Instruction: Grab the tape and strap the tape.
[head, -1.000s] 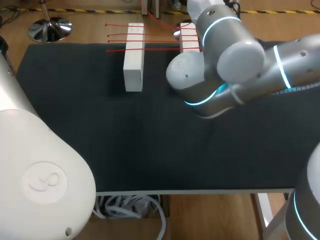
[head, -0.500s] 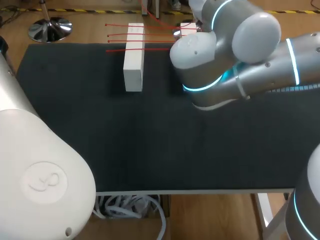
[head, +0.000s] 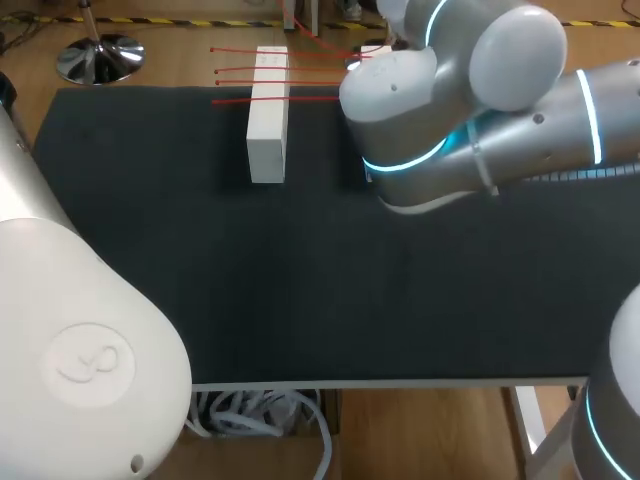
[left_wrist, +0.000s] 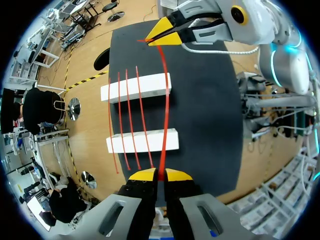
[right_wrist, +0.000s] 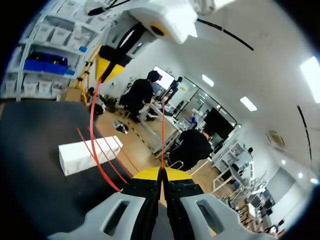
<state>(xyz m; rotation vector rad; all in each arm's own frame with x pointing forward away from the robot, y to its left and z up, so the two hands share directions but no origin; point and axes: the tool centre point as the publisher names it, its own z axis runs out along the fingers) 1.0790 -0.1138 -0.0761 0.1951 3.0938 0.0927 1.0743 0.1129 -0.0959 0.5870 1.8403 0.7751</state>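
Observation:
Thin red tape (head: 240, 72) runs in several strands across two white blocks at the table's far edge. The left block (head: 266, 115) is in full sight; my right arm (head: 450, 100) covers most of the right block (head: 375, 50). In the left wrist view my left gripper (left_wrist: 159, 173) is shut on the tape (left_wrist: 163, 100), which stretches over both blocks (left_wrist: 136, 87) to my right gripper (left_wrist: 160, 34). In the right wrist view my right gripper (right_wrist: 161, 172) is shut on a strand (right_wrist: 162, 135). There, my left gripper's fingertips (right_wrist: 112, 62) pinch the tape above a white block (right_wrist: 90, 152).
The black mat (head: 300, 280) covers the table from the blocks to the near edge. My left arm's white housing (head: 80, 330) fills the near left corner of the head view. Both grippers are hidden in that view.
My right arm has turned a little, with its gripper almost in place, so it now hides more of the right block. The blocks and wrapped strands have stayed put.

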